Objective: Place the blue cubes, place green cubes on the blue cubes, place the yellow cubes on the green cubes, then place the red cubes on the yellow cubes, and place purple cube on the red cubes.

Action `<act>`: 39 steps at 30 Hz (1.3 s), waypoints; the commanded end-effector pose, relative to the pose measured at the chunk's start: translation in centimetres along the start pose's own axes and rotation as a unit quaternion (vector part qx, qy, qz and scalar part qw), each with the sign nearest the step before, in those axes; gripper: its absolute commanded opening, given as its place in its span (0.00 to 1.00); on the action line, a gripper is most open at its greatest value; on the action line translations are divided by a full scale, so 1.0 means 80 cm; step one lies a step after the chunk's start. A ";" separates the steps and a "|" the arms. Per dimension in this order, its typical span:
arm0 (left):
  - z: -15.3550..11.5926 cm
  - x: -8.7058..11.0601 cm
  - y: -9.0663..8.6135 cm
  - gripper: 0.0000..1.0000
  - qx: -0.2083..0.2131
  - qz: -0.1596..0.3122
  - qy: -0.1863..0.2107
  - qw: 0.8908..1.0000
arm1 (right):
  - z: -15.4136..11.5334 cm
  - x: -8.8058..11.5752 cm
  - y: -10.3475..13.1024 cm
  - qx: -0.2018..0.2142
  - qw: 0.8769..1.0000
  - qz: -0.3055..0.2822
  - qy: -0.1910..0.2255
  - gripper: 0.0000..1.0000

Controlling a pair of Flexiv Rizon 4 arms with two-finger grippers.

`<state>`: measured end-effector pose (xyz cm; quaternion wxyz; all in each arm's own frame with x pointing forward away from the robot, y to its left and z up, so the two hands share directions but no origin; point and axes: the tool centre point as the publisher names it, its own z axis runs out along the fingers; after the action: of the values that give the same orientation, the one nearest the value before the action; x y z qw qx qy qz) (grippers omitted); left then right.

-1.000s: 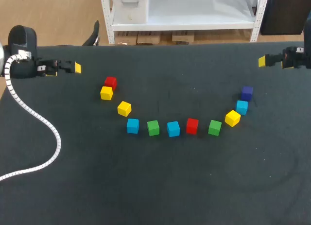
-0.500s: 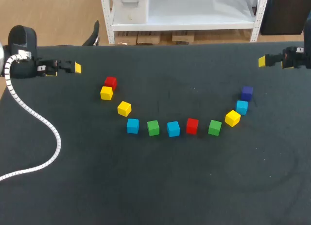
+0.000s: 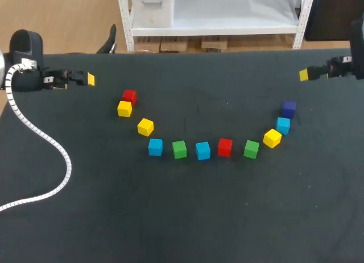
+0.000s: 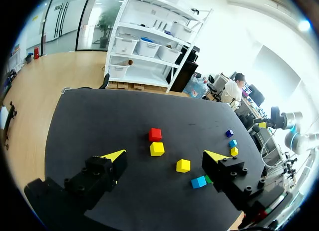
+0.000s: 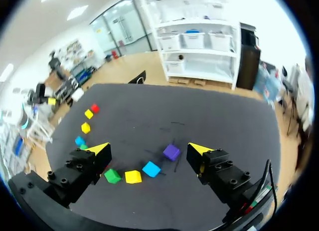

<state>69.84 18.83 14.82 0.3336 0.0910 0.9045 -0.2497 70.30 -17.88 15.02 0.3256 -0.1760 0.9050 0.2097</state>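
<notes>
Several cubes lie in a curved row across the black table [image 3: 187,217]: red [image 3: 129,96], yellow [image 3: 124,108], yellow [image 3: 145,126], blue [image 3: 155,146], green [image 3: 180,149], blue [image 3: 203,150], red [image 3: 225,147], green [image 3: 251,149], yellow [image 3: 272,138], blue [image 3: 283,125] and purple [image 3: 289,109]. My left gripper [image 3: 90,79] hangs open at the far left edge, well clear of the red cube [image 4: 155,134] ahead of it. Near the far right edge my right gripper [image 3: 305,75] is open too, with the purple cube [image 5: 171,152] and a blue cube [image 5: 151,169] ahead of its empty fingers.
A white ribbed cable [image 3: 57,149] trails from my left arm across the table's left side. Bare cloth stretches in front of the row and behind it.
My right gripper has shifted slightly inward and toward the front. The left arm and all cubes have stayed put.
</notes>
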 end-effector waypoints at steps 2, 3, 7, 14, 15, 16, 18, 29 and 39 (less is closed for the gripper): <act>0.000 -0.002 -0.003 1.00 -0.005 -0.001 0.003 1.000 | -0.010 -0.013 -0.017 -0.125 0.953 -0.259 0.093 1.00; 0.000 -0.002 -0.003 1.00 -0.005 -0.001 0.003 1.000 | -0.012 -0.014 -0.021 -0.137 0.945 -0.279 0.098 1.00; 0.000 -0.002 -0.003 1.00 -0.005 -0.001 0.003 1.000 | -0.020 -0.012 -0.031 -0.205 0.904 -0.355 0.118 1.00; 0.000 -0.002 -0.003 1.00 -0.005 -0.001 0.003 1.000 | -0.024 -0.010 -0.031 -0.213 0.890 -0.379 0.138 1.00; 0.000 -0.002 -0.003 1.00 -0.005 -0.001 0.003 1.000 | -0.024 -0.010 -0.031 -0.213 0.890 -0.379 0.138 1.00; 0.000 -0.002 -0.003 1.00 -0.005 -0.001 0.003 1.000 | -0.024 -0.010 -0.031 -0.213 0.890 -0.379 0.138 1.00; 0.000 -0.002 -0.003 1.00 -0.005 -0.001 0.003 1.000 | -0.024 -0.010 -0.031 -0.213 0.890 -0.379 0.138 1.00; 0.000 -0.002 -0.003 1.00 -0.005 -0.001 0.003 1.000 | -0.019 -0.018 -0.029 -0.258 0.797 -0.518 0.175 1.00; 0.000 -0.002 -0.003 1.00 -0.005 -0.001 0.003 1.000 | -0.036 -0.016 -0.045 -0.314 0.682 -0.641 0.158 1.00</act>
<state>69.84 18.83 14.82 0.3336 0.0910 0.9045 -0.2497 71.02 -21.50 16.68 0.2248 -0.7285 0.6316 0.1408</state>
